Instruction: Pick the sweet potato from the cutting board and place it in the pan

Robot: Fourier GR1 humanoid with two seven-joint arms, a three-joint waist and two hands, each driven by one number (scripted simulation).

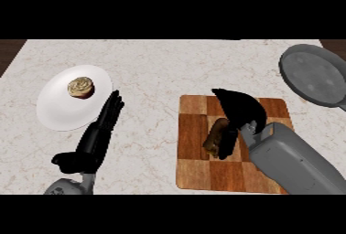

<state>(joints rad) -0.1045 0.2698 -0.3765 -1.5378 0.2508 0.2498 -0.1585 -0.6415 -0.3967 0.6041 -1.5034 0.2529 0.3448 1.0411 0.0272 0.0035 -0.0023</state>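
Right robot hand [238, 112] curls over brown oblong sweet potato [218, 137] on chequered wooden cutting board [196, 169], fingers approx. closing. We advise lifting vertically before crossing to grey round pan [312, 75]. Left robot hand [101, 130] open, held above table [155, 68].

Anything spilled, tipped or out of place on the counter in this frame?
Nothing stands out. The brown sweet potato lies on the wooden checkered cutting board under the right hand; the grey round pan sits upright, far right.

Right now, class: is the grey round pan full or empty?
Empty: the grey round pan shows only bare grey floor; the brown sweet potato lies on the board.
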